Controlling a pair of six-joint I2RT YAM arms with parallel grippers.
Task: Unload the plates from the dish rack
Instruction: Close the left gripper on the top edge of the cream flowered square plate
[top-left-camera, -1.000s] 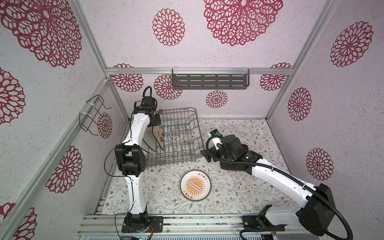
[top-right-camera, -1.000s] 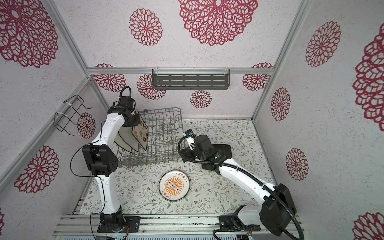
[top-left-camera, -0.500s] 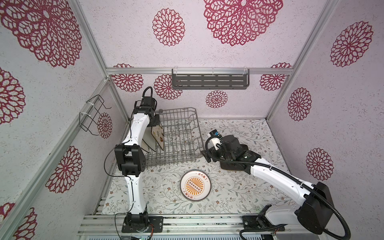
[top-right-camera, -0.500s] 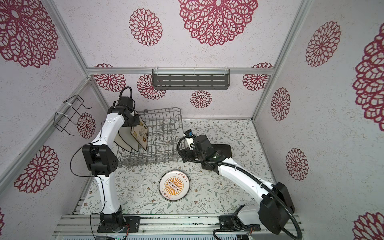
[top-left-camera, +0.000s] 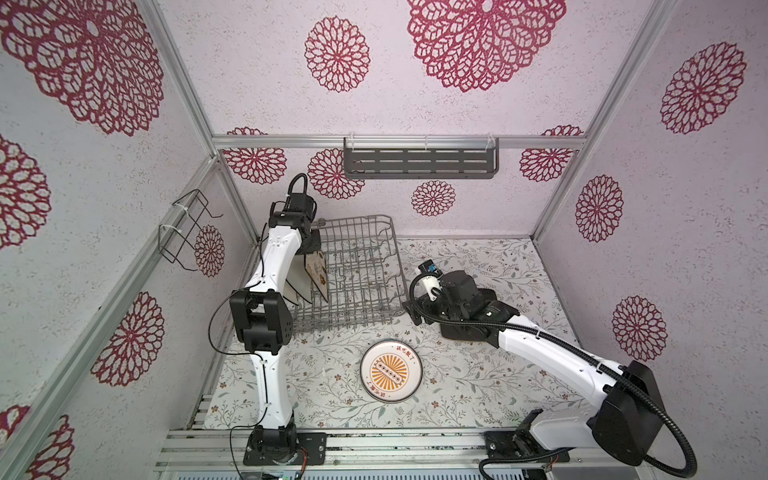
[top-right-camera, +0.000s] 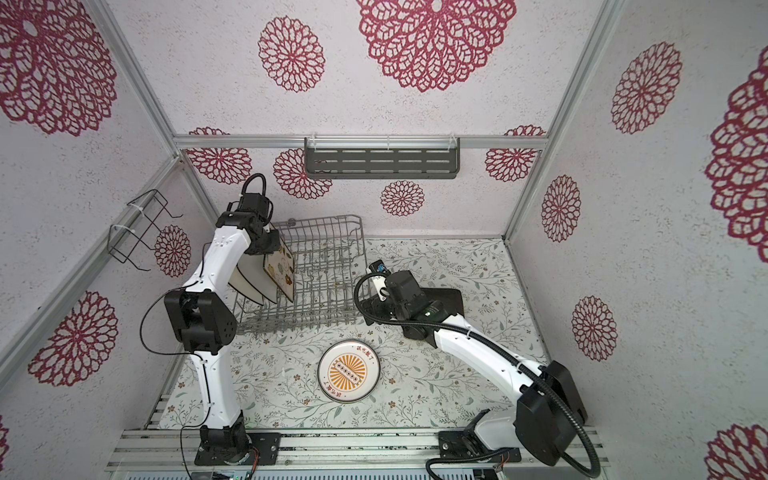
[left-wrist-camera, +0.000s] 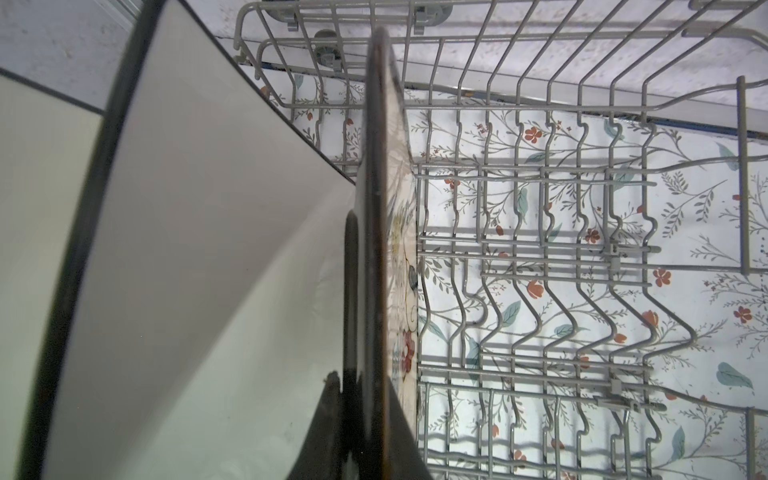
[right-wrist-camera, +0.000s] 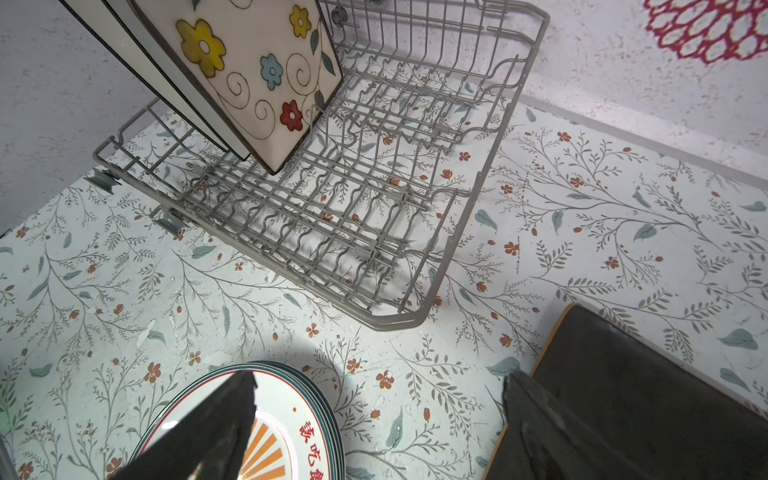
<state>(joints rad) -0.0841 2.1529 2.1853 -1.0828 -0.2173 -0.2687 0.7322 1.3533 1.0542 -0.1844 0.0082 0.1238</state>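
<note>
Left fingers (left-wrist-camera: 328, 424) clamp the flowered plate (right-wrist-camera: 249, 75); right fingers (right-wrist-camera: 199, 436) gape empty over the floral tabletop (right-wrist-camera: 623, 187).

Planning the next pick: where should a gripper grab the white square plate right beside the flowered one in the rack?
Probably its top rim, from straight above. The white plate stands on edge, leaning, sandwiched between a second white plate and the flowered plate, so its faces are crowded and only the upper edge is free.

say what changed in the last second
The right arm drifted slightly toward the dish rack, jaws open. The left jaws stayed shut on the top edge of the flowered plate; it, the white plates beside it and the round plate stack did not move.
</note>
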